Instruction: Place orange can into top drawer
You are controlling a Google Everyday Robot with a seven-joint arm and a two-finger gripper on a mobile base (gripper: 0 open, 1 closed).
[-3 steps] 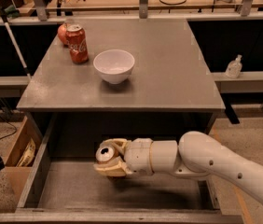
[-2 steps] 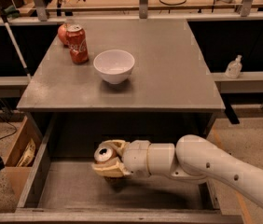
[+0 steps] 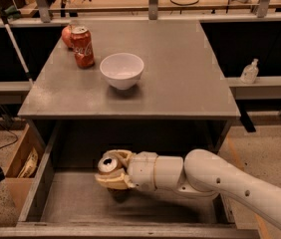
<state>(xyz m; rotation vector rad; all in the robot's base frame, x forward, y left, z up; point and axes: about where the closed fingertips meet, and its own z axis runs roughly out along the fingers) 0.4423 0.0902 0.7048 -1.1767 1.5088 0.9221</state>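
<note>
Nearly done: my gripper (image 3: 112, 170), clamped on the orange can (image 3: 107, 164), hangs inside the top drawer (image 3: 75, 205) near the middle of its open part — next, I judge, lower it and let go.

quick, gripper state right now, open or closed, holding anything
gripper: closed on the orange can, held low inside the open top drawer.

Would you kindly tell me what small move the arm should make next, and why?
Probably lower slightly before releasing: the gripper, shut on the orange can, holds it inside the top drawer, seemingly just above its floor.
</note>
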